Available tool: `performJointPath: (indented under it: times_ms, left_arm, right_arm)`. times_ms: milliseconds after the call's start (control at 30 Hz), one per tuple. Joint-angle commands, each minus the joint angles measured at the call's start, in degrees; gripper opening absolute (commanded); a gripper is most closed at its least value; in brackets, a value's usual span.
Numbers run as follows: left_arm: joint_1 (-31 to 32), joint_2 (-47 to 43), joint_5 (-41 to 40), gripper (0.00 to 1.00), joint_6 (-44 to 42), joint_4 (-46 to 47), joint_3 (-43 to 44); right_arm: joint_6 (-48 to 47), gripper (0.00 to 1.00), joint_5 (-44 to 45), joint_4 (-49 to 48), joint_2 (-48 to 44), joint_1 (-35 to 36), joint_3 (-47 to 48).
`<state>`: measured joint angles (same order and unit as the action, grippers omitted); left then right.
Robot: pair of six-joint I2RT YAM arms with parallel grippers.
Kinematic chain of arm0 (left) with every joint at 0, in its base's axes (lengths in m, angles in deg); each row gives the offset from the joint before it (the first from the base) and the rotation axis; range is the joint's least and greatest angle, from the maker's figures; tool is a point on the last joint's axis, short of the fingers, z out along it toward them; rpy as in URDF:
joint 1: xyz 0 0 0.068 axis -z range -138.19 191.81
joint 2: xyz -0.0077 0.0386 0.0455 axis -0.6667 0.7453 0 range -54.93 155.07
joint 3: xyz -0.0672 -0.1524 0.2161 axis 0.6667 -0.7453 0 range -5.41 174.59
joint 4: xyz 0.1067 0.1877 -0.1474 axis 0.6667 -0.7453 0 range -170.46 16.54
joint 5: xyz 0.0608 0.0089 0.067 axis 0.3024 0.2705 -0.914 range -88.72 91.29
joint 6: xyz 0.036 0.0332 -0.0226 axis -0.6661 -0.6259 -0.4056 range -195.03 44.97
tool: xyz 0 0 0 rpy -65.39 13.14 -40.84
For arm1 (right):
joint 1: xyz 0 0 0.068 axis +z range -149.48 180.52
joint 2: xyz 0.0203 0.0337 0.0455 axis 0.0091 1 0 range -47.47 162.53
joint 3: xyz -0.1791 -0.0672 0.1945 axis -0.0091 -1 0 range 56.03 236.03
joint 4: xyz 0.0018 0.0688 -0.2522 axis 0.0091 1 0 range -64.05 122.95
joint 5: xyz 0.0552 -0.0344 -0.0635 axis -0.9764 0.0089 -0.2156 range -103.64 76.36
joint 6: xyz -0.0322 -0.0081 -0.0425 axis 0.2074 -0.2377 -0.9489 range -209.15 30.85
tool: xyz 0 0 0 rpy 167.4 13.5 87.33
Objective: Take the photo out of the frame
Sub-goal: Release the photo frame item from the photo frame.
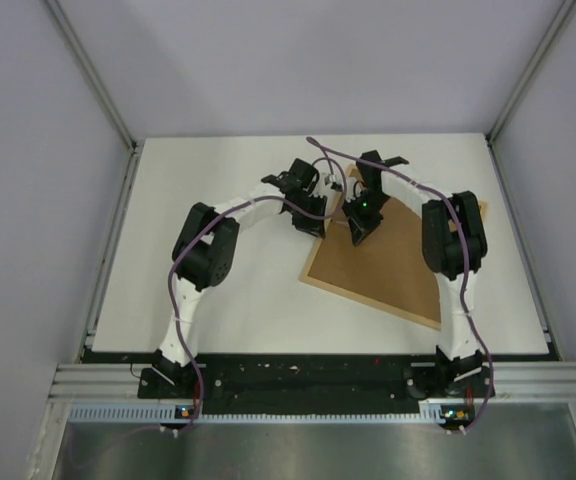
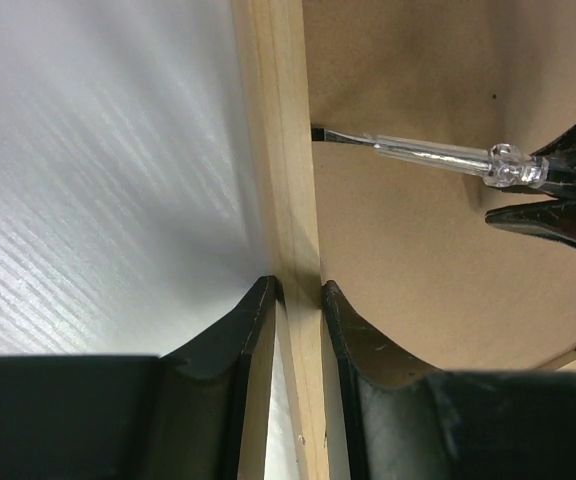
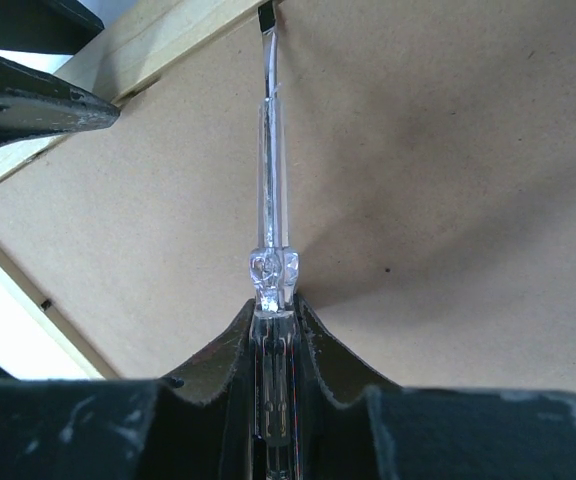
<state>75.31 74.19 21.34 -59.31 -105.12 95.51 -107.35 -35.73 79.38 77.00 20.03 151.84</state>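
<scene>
The large light-wood picture frame (image 1: 378, 265) lies back-up right of centre on the white worktop (image 1: 218, 300), photo hidden beneath. The left hand (image 2: 298, 290) clenches its left rail; the right hand (image 3: 273, 305), grasping a clear-handled screwdriver (image 3: 271, 150), aims leftward at that rail's inner edge.

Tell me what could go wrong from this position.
1. The screwdriver, gripped only at its handle end by the right gripper, has its tip at the wooden rail of the frame. It may slip off and gouge the brown back.
2. The left gripper pinches just that thin rail, so prying force could twist the frame out of its hold.
</scene>
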Motion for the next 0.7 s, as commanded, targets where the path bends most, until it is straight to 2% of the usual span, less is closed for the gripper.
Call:
performJointPath:
  times_ms: [0, 200, 367, 467, 567, 667]
  left_arm:
    - [4.4, -0.6, 5.0, 0.06, -1.5, -1.8, 0.1]
    - [4.8, -1.2, 5.0, 0.03, -1.8, -1.8, -0.1]
    - [4.9, -1.3, 5.3, 0.03, -1.3, -1.9, -0.3]
    - [3.5, -2.5, 7.7, 0.13, 2.2, 0.7, -1.9]
    - [0.8, -4.2, 13.4, 0.14, 5.9, 5.0, -4.7]
    - [-0.2, -6.2, 15.4, 0.15, 6.2, 6.9, -6.9]
  right_arm:
    - [-0.9, 0.00, 3.9, -3.7, 10.1, 7.1, 4.7]
    - [-1.9, 0.00, 5.2, 4.2, 9.9, 8.8, 16.8]
    - [-1.1, 0.00, 5.6, 5.0, 8.3, 10.0, 21.3]
    - [0.1, 0.00, 5.7, 4.2, 7.2, 9.9, 20.5]
    - [1.4, 0.00, 5.4, 0.9, 5.5, 9.8, 16.6]
    - [2.9, 0.00, 5.7, -1.3, 4.9, 9.8, 14.8]
